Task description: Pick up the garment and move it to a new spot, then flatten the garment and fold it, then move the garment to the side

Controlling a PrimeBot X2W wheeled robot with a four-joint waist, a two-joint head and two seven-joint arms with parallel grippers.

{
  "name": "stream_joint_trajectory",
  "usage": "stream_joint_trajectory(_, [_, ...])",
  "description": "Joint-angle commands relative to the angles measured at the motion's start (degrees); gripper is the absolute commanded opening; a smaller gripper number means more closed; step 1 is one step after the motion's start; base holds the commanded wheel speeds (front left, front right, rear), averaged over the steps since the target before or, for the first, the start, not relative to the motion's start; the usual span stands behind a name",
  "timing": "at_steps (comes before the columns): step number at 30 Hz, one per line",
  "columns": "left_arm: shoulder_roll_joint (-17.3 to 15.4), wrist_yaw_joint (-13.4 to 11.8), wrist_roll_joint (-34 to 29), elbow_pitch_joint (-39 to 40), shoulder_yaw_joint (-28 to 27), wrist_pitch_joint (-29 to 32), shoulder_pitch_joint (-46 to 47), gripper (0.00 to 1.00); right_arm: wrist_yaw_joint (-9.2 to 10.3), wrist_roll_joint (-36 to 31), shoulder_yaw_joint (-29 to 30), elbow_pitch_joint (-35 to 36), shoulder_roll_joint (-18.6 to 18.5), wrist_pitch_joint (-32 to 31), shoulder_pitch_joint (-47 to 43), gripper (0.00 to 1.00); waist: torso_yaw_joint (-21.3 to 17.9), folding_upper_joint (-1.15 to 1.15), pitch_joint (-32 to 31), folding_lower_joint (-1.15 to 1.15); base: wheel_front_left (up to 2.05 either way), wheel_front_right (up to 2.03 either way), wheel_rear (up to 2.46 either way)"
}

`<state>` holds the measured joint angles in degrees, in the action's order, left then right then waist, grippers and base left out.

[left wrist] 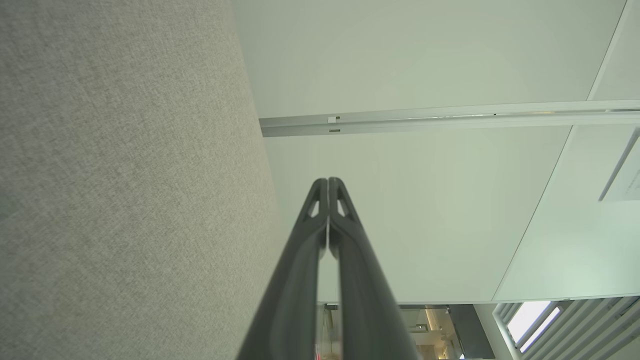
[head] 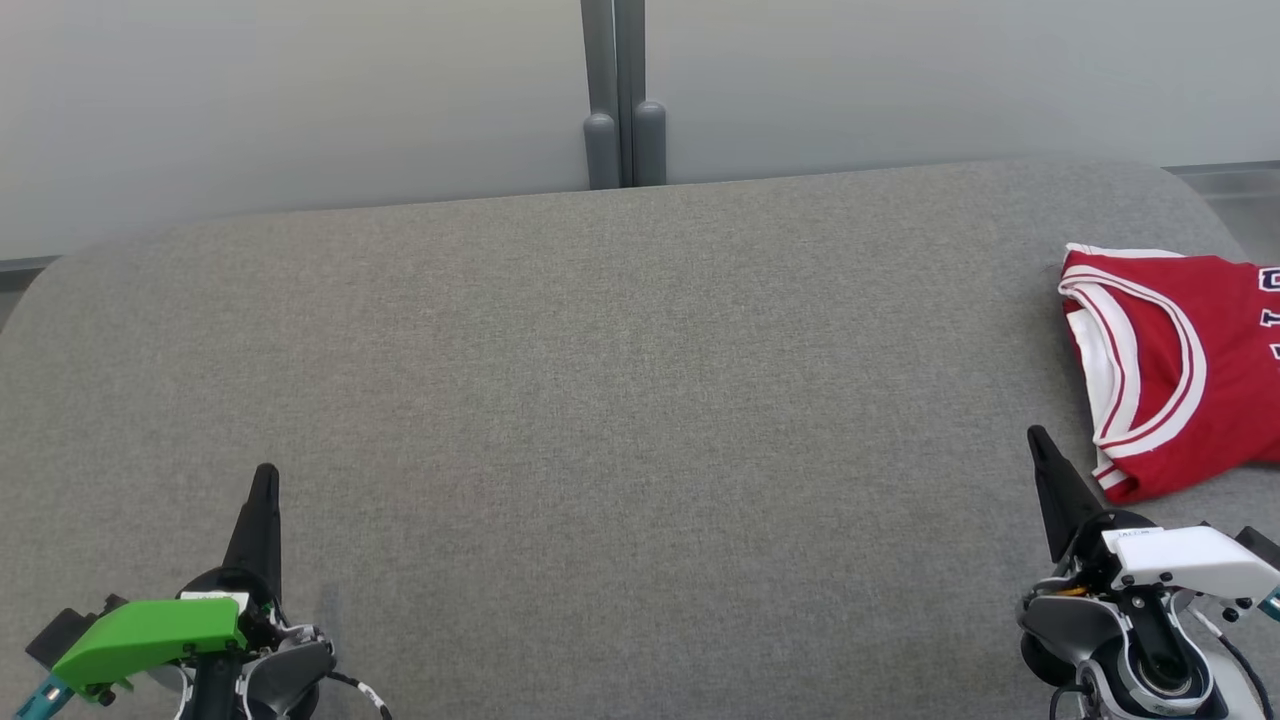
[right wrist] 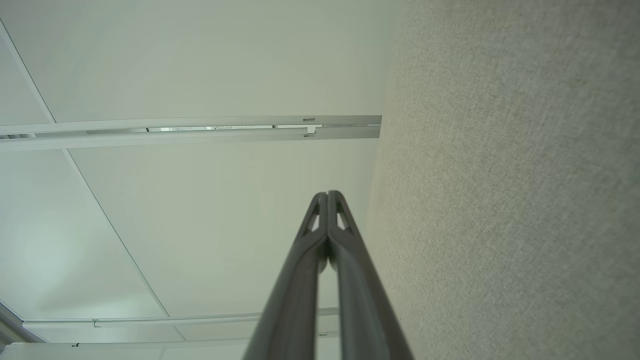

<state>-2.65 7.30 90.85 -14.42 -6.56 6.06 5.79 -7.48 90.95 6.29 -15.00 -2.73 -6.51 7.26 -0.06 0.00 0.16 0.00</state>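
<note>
The garment is a red jersey with white trim, folded and lying at the right edge of the grey fabric surface; part of it runs off the head view's right side. My right gripper is shut and empty at the lower right, its tip just left of the jersey's near corner and apart from it. At the lower left my left gripper is shut on nothing, far from the garment. In each wrist view the fingertips meet: left gripper, right gripper.
A pale wall with a grey vertical post rises behind the surface's far edge. The wrist views look past the grey fabric toward wall panels and a metal rail.
</note>
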Motion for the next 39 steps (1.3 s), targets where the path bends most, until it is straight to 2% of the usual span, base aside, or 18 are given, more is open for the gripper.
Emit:
stream_joint_trajectory(1, [-0.4, 0.3, 1.4, 0.4, -0.2, 0.4, 0.9, 0.00, -0.02, 1.0, 0.2, 0.5, -0.3, -0.2, -0.7, 0.00, 0.0, 0.00, 0.0, 0.00, 0.00, 0.00, 0.00])
stream_joint_trajectory(39, [-0.4, 0.4, 1.6, 0.5, -0.3, 0.4, 0.8, 0.00, -0.02, 1.6, 0.3, 0.5, -0.3, -0.4, -0.7, 0.00, 0.1, 0.00, 0.0, 0.00, 0.00, 0.00, 0.00])
